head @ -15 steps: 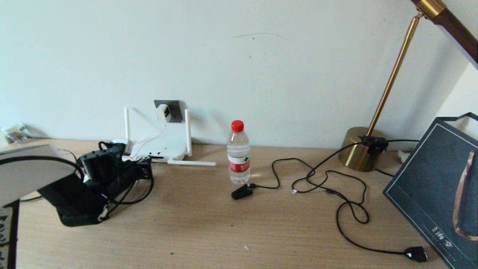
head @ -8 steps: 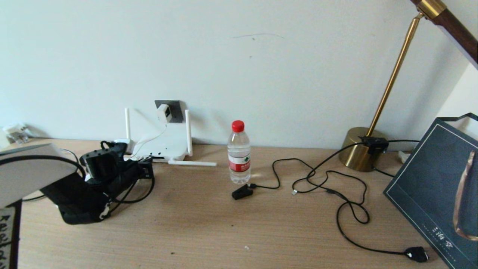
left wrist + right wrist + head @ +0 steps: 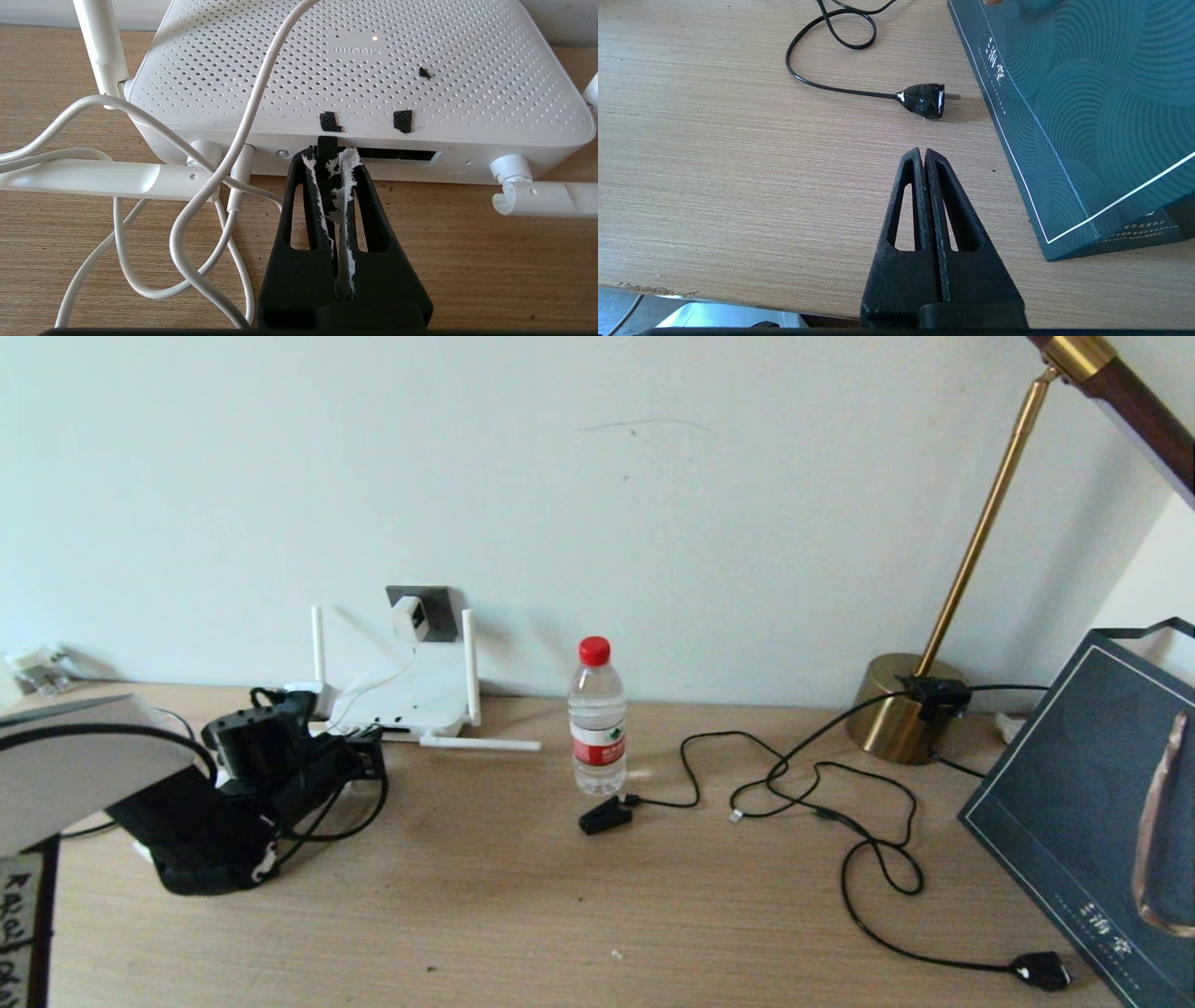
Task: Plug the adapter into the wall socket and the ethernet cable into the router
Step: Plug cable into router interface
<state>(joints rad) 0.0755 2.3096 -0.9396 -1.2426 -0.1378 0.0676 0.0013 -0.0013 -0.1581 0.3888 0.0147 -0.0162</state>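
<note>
Adapter (image 3: 407, 617) sits in the wall socket (image 3: 435, 607), so we judge that half done. Left tool (image 3: 331, 161), pressed together on the ethernet cable (image 3: 359, 807) connector, meets the port row of the router (image 3: 355, 70) on the bench (image 3: 597, 915); we cannot tell if it is seated. Right tool (image 3: 923, 156), pressed together and empty, hovers near a black plug (image 3: 924, 99). Router's embossed logo appears upside down; bottle (image 3: 597, 717) label unreadable.
</note>
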